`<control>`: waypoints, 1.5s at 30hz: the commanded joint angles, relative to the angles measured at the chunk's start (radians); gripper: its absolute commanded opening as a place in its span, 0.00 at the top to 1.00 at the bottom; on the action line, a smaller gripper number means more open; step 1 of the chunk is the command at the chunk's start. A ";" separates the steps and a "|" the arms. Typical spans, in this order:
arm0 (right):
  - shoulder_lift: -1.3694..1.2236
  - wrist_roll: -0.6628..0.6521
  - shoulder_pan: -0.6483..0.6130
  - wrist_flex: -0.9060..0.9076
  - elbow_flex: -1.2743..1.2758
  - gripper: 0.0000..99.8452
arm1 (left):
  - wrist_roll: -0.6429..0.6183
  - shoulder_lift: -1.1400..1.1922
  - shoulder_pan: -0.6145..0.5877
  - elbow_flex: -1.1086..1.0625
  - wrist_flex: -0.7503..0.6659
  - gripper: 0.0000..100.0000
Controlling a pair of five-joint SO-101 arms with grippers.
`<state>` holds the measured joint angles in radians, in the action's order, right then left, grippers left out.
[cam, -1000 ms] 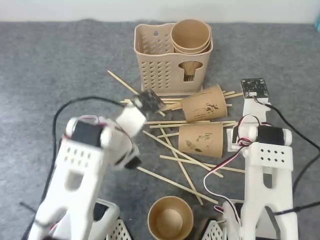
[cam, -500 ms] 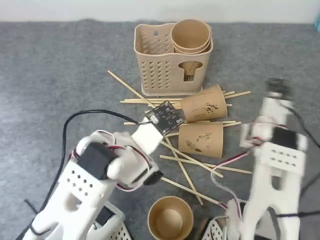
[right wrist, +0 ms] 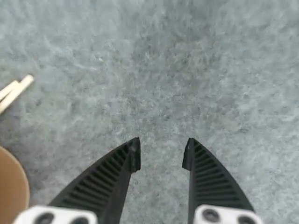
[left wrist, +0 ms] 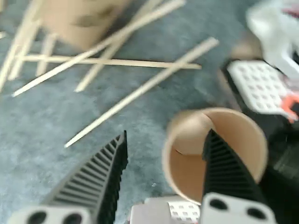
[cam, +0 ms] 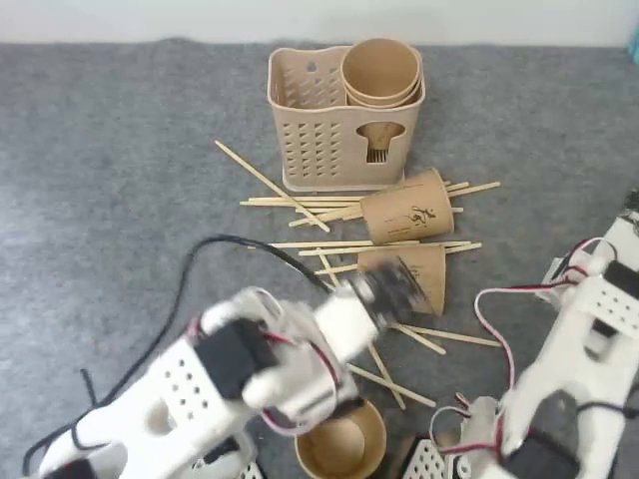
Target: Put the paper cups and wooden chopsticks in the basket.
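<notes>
Progress: partly done, most of it left.
- Near edge of the worktop (cam: 120, 150), about the middle: one paper cup (cam: 351, 451) stands upright, mouth up, not yet lifted.
- Middle of the worktop: wooden chopsticks (cam: 290, 202) lie scattered and crossed. None are in a hand.
- Among them are two more cups on their sides. The nearer one (cam: 427, 277) is partly hidden behind the left arm (cam: 250, 369). The farther one (cam: 407, 207) lies on the sticks, just in front of the basket.
- Far edge, centre: the basket (cam: 319, 150) holds a stack of cups (cam: 379, 68) in its right compartment. I can't tell whether any chopsticks are inside.

My estimate: three cups and nearly all the sticks are left to load.

Pose:
- The left arm leans in from the near-left corner, with the left hand (left wrist: 167, 135) over the upright cup (left wrist: 187, 149). Its jaws are partly open and straddle the rim, one finger over the mouth and the other outside the wall. Contact isn't clear. It looks set to close on the rim.
- The right arm (cam: 589, 339) is at the right edge. The right hand (right wrist: 161, 142) points down at bare worktop, jaws apart and holding nothing.
</notes>
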<state>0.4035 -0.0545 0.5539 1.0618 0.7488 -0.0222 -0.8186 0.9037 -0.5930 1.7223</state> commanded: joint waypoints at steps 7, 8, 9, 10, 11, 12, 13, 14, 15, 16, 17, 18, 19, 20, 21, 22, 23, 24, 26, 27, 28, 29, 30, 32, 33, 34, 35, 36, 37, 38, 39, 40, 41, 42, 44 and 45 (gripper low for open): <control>-0.131 -0.043 0.035 -0.022 -0.117 0.83 | -0.008 0.210 0.141 -0.004 0.035 0.75; -0.128 -0.044 0.035 -0.022 -0.117 0.83 | -0.006 0.255 0.138 -0.005 0.035 0.75; -0.124 -0.046 0.035 -0.022 -0.115 0.83 | -0.002 0.295 0.138 -0.005 0.035 0.75; -0.114 -0.046 0.035 -0.021 -0.110 0.83 | 0.012 0.325 0.138 -0.004 0.028 0.75; -0.102 -0.046 0.035 -0.021 -0.106 0.83 | 0.031 0.342 0.133 -0.004 0.015 0.75; -0.090 -0.046 0.035 -0.013 -0.100 0.83 | 0.044 0.345 0.132 -0.007 0.003 0.75; -0.076 -0.046 0.033 -0.007 -0.095 0.83 | 0.055 0.342 0.126 -0.012 -0.008 0.75; -0.062 -0.046 0.031 -0.001 -0.092 0.83 | 0.058 0.333 0.115 -0.013 -0.015 0.75; -0.047 -0.046 0.031 -0.001 -0.084 0.83 | 0.058 0.319 0.106 -0.013 -0.023 0.75; -0.031 -0.046 0.031 -0.002 -0.077 0.83 | 0.060 0.302 0.094 -0.016 -0.029 0.75; -0.018 -0.046 0.031 -0.002 -0.068 0.83 | 0.060 0.287 0.084 -0.018 -0.029 0.75; -0.007 -0.046 0.028 -0.002 -0.064 0.83 | 0.061 0.273 0.077 -0.019 -0.029 0.75; 0.004 -0.046 0.028 -0.002 -0.057 0.83 | 0.063 0.264 0.072 -0.021 -0.028 0.75; 0.016 -0.046 0.028 -0.002 -0.052 0.83 | 0.075 0.255 0.066 -0.022 -0.028 0.75; 0.025 -0.046 0.028 -0.002 -0.049 0.83 | 0.095 0.247 0.054 -0.027 -0.028 0.75; 0.030 -0.046 0.028 -0.001 -0.049 0.83 | 0.118 0.242 0.038 -0.038 -0.029 0.75; 0.033 -0.046 0.028 -0.001 -0.049 0.83 | 0.138 0.242 0.025 -0.051 -0.040 0.75; 0.035 -0.046 0.028 0.001 -0.049 0.83 | 0.157 0.245 0.009 -0.071 -0.060 0.75; 0.035 -0.046 0.028 0.010 -0.049 0.83 | 0.183 0.245 -0.021 -0.122 -0.107 0.75; 0.038 -0.046 0.027 0.016 -0.049 0.83 | 0.190 0.245 -0.029 -0.147 -0.130 0.75; 0.042 -0.046 0.027 0.019 -0.049 0.83 | 0.195 0.245 -0.037 -0.160 -0.153 0.77; 0.042 -0.046 0.027 0.019 -0.049 0.83 | 0.195 0.245 -0.037 -0.173 -0.172 0.79; 0.042 -0.046 0.027 0.019 -0.049 0.83 | 0.195 0.244 -0.037 -0.183 -0.190 0.81; 0.042 -0.046 0.027 0.019 -0.049 0.83 | 0.195 0.244 -0.037 -0.197 -0.222 0.85; 0.042 -0.046 0.027 0.019 -0.049 0.83 | 0.195 0.244 -0.037 -0.205 -0.242 0.86; 0.042 -0.046 0.027 0.019 -0.049 0.83 | 0.195 0.244 -0.037 -0.214 -0.262 0.88; 0.042 -0.046 0.027 0.019 -0.049 0.83 | 0.195 0.242 -0.037 -0.226 -0.284 0.90; 0.042 -0.046 0.027 0.019 -0.049 0.83 | 0.195 0.238 -0.037 -0.240 -0.308 0.93; 0.042 -0.046 0.027 0.019 -0.049 0.83 | 0.195 0.238 -0.037 -0.251 -0.327 0.96; 0.042 -0.046 0.028 0.019 -0.049 0.83 | 0.192 0.236 -0.037 -0.260 -0.341 0.99; 0.042 -0.046 0.028 0.019 -0.049 0.83 | 0.190 0.236 -0.037 -0.265 -0.336 0.99; 0.042 -0.046 0.028 0.019 -0.049 0.83 | 0.189 0.236 -0.037 -0.263 -0.318 0.99; 0.042 -0.046 0.028 0.019 -0.049 0.83 | 0.189 0.236 -0.037 -0.257 -0.290 0.99; 0.042 -0.046 0.028 0.019 -0.049 0.83 | 0.189 0.236 -0.037 -0.248 -0.265 0.99; 0.042 -0.046 0.028 0.019 -0.049 0.83 | 0.193 0.236 -0.037 -0.209 -0.213 0.99; 0.042 -0.046 0.028 0.019 -0.049 0.83 | 0.193 0.236 -0.037 -0.185 -0.186 0.99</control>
<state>0.3897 -0.0867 0.5800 1.0740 0.7089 0.1603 -0.5639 0.8777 -0.8493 1.4553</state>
